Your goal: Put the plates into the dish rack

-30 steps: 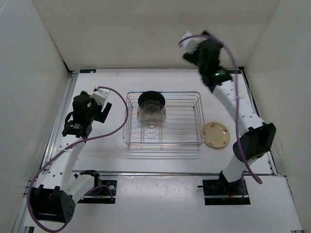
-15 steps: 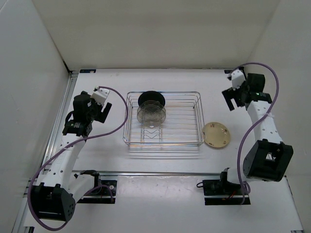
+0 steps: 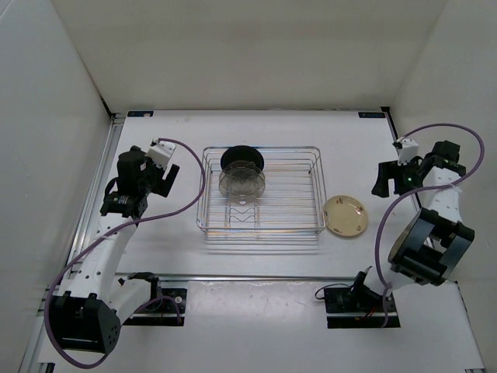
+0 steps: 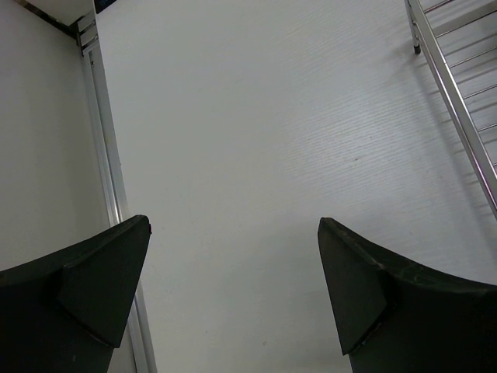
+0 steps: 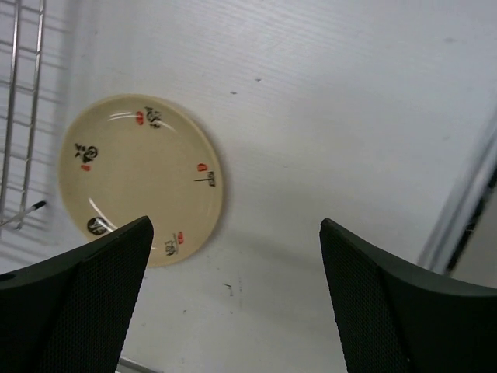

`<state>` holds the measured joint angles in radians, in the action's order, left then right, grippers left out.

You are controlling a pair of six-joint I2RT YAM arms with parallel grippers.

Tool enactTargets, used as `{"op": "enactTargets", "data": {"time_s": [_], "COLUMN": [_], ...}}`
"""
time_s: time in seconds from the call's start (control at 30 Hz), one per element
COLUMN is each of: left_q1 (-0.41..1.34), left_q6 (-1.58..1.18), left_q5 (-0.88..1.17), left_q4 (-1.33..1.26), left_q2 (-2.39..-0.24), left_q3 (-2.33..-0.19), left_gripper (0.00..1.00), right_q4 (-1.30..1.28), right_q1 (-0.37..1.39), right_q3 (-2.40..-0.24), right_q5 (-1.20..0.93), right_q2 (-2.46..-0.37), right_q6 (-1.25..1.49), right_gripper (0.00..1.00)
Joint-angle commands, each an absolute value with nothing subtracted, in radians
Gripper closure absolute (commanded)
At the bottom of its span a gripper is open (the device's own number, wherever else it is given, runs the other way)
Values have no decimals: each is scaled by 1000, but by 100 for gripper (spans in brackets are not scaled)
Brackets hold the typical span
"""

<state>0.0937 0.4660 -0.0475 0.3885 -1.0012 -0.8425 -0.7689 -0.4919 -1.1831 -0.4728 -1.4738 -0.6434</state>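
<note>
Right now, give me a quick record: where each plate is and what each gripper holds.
dish rack: centre of table
black plate: upright in rack, far end
clear plates: upright in rack, beside black plate
cream plate: flat on table, right of rack
left gripper: open, empty, left of rack
right gripper: open, empty, near cream plate

Bright, even overhead light washes the white table almost flat. The dish rack throws faint striped shadows toward the lower frame. The right wrist view is blurred mid-frame, while the dark fingers in the lower corners look crisp.
</note>
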Motion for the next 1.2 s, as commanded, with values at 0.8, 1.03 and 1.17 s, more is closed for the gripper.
{"op": "enactTargets", "data": {"time_s": [0.8,1.03,1.17], "left_q1": [60,9,-9], "left_q6": [411,380,380], "left_q5": [83,179,190], "left_q4": [385,385,385], "left_q2": [-1015,-1046,-1046], "left_q3": [-825,-816,-807], "left_gripper": [0,0,0], "right_q4": [-925,-925,-916], "right_q1": [-526,-526,-526], "right_q3": [-1195,-1177,-1167], "right_q5": [-718,-709,-709], "right_q2": [-1781,-1799,-1818], "right_q6": [-704,-704,-704], "right_gripper": [23,25,26]}}
